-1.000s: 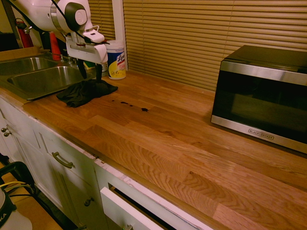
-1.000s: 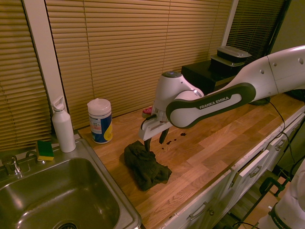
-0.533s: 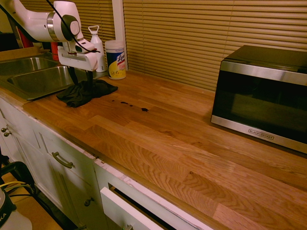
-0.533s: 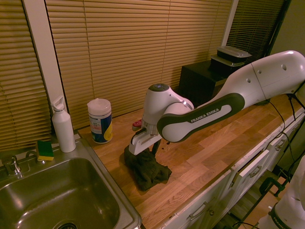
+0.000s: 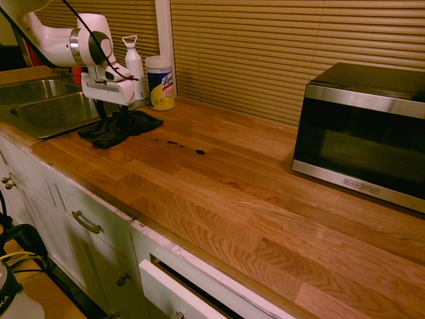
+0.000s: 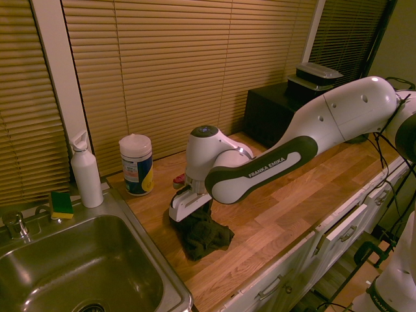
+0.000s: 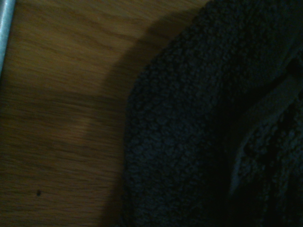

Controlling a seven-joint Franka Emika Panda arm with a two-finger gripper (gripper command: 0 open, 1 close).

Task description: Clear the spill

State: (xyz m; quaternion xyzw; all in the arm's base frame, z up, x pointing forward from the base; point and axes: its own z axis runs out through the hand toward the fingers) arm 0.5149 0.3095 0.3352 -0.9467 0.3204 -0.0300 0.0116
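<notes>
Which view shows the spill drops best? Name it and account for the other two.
The first exterior view: the dark spill drops lie in plain sight on the countertop. In the second exterior view the arm blocks that stretch. The wrist view shows one dark speck, possibly a drop.

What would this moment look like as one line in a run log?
claw: open, down at dark cloth | cloth: crumpled on counter | spill: not wiped up
</notes>
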